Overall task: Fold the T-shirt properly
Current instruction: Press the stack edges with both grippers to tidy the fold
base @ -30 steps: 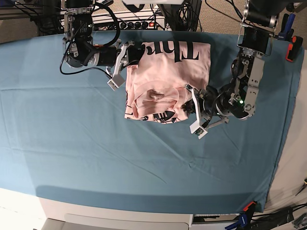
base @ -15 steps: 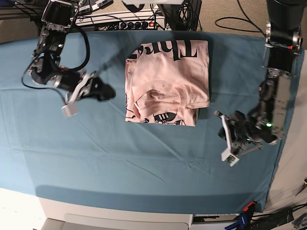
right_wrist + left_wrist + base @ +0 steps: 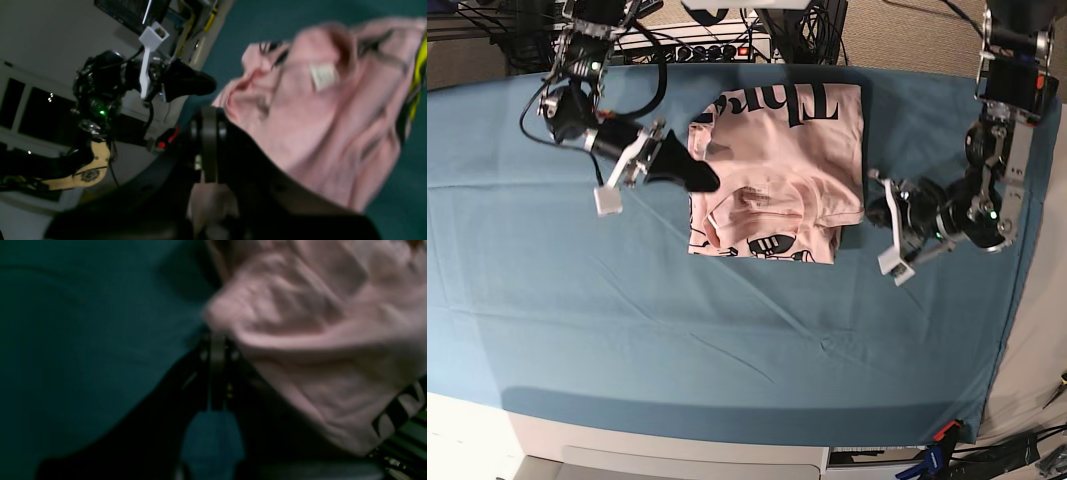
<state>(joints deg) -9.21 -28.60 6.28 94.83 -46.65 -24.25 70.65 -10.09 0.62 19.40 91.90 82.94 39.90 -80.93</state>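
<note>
The pale pink T-shirt [image 3: 777, 150] lies folded into a rectangle on the teal table cloth [image 3: 727, 330], with black lettering at its far edge and black print along its near edge. My right gripper [image 3: 705, 182] is at the shirt's left edge, its black fingers pressed together. The right wrist view shows it [image 3: 208, 113] shut beside the bunched T-shirt [image 3: 317, 126]. My left gripper [image 3: 874, 205] sits at the shirt's lower right corner. It [image 3: 217, 343] is shut, tips in the air beside the T-shirt's [image 3: 317, 323] edge. Neither pinches cloth.
A power strip and cables [image 3: 717, 45] run along the table's back edge. The cloth ends near the right side, with clamps [image 3: 942, 435] at the front right corner. My left arm [image 3: 100, 100] shows in the right wrist view, beyond the shirt.
Half a second ago both arms were swung away from the shirt. Now both grippers are back at its left and right edges. The shirt lies flatter than a second ago.
</note>
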